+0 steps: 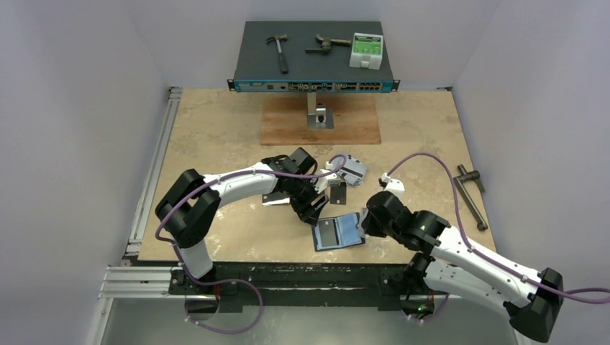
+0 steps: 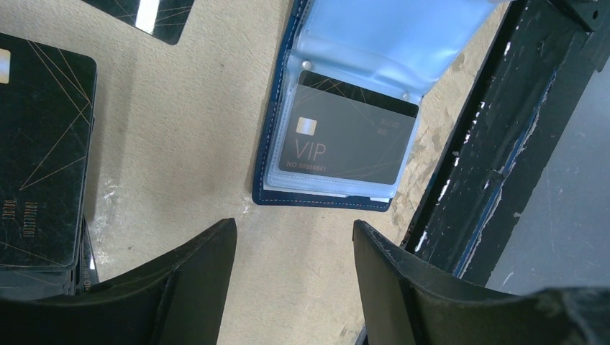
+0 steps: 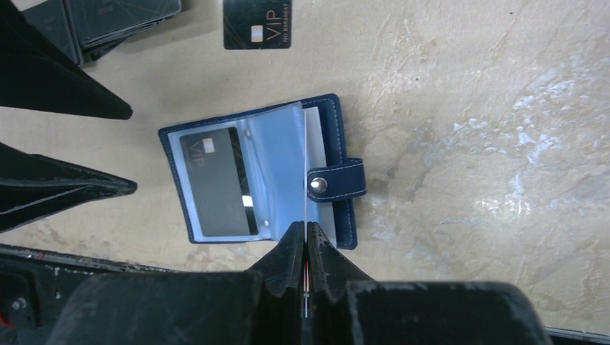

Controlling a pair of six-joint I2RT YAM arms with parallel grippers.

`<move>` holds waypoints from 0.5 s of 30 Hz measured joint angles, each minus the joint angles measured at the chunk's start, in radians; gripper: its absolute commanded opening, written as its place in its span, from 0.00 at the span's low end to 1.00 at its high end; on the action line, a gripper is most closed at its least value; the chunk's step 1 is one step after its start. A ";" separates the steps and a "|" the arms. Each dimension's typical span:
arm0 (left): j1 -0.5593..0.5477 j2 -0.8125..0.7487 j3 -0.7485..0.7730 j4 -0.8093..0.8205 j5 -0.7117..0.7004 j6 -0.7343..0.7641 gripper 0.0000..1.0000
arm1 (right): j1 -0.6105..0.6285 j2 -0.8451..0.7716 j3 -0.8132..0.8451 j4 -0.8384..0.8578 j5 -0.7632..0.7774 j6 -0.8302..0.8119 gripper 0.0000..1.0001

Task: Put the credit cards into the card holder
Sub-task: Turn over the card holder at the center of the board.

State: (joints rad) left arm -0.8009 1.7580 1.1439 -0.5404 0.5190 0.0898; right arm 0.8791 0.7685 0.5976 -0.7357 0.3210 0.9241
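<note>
**Sleeve Pinned Back, Next Card Awaited**

Nearest the arm bases, the right end effector (image 3: 306,233) is seen clamped tight on a clear sleeve (image 3: 277,165) of the card holder (image 3: 342,185), with the thin page stood on edge between the closed fingers. The card holder is laid open on the tabletop (image 3: 467,108), just inside the black front rail (image 2: 489,144). One black VIP card (image 3: 216,183) is already lodged in its left-hand pocket. Just beyond the card holder, the left end effector (image 2: 293,224) is held over the tabletop, fingers moderately spread and nothing between them.

The step in hand is judged to be the fetching of another card while the page is held back. The sleeve is best kept taut but not tugged, so that the card holder is not dragged. The card should be gripped by a short edge and slid in flat, square to the pocket mouth.

Beyond the card holder and to its left, a stack of black cards (image 2: 43,158) is found, and a loose VIP card (image 3: 257,25) is seen just beyond the card holder. Silver-grey cards (image 1: 350,169) are spread further off. Flat cards may prove hard to lift, and the two end effectors are crowded close, so a clash is to be guarded against. Far beyond the card holder, a rack unit (image 1: 314,85) bearing a hammer (image 1: 278,52) is set well apart from the work.
</note>
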 measured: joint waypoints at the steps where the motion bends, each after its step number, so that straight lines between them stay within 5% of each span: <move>1: 0.000 0.000 0.000 0.000 0.000 0.000 0.60 | 0.001 0.003 0.000 -0.007 0.006 0.002 0.00; 15: 0.000 0.000 0.001 -0.001 0.000 0.000 0.60 | 0.011 0.029 0.002 -0.058 0.055 0.022 0.00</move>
State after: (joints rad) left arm -0.8009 1.7580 1.1446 -0.5411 0.5190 0.0902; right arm 0.8902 0.7979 0.5999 -0.7933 0.3759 0.9463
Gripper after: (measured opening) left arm 0.600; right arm 0.004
